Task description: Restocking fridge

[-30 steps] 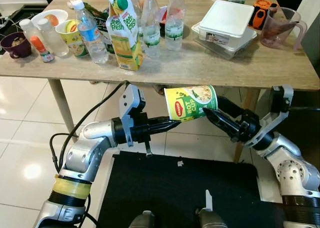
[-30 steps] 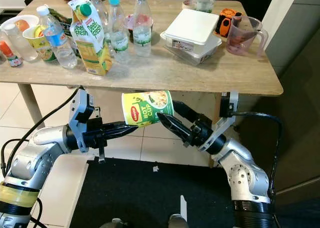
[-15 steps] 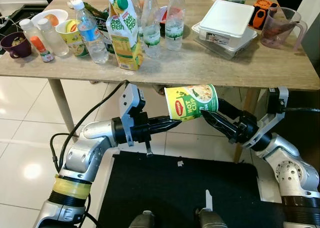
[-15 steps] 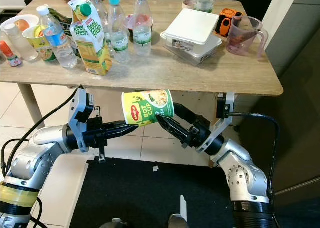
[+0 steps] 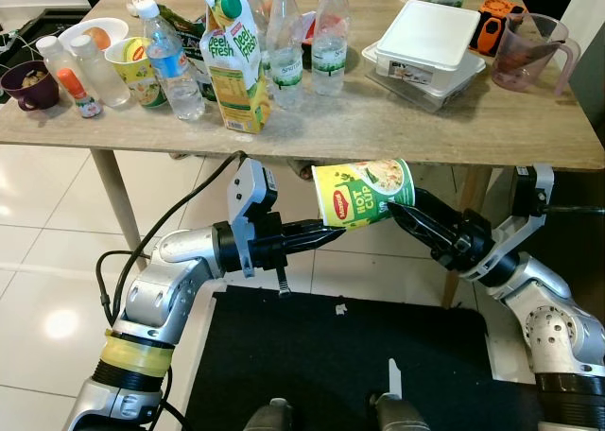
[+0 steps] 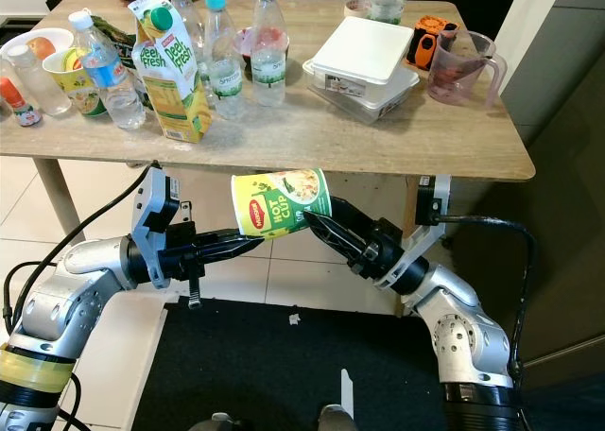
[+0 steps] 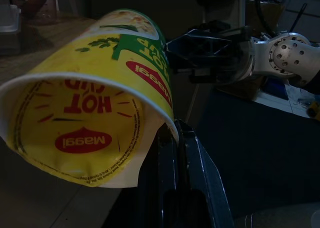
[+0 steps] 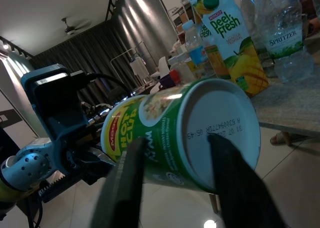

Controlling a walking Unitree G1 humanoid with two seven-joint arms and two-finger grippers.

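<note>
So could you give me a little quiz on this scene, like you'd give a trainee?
1. True or false: the Maggi Hot Cup noodle cup is standing upright on the wooden table.
2. Which gripper has its fingers around the cup's green end? A) left gripper B) right gripper
3. Fill in: the tall carton on the table is a Peel Fresh ____ carton.

Key:
1. False; it lies on its side in the air, below the table edge, between both grippers.
2. B.
3. Juice.
</note>
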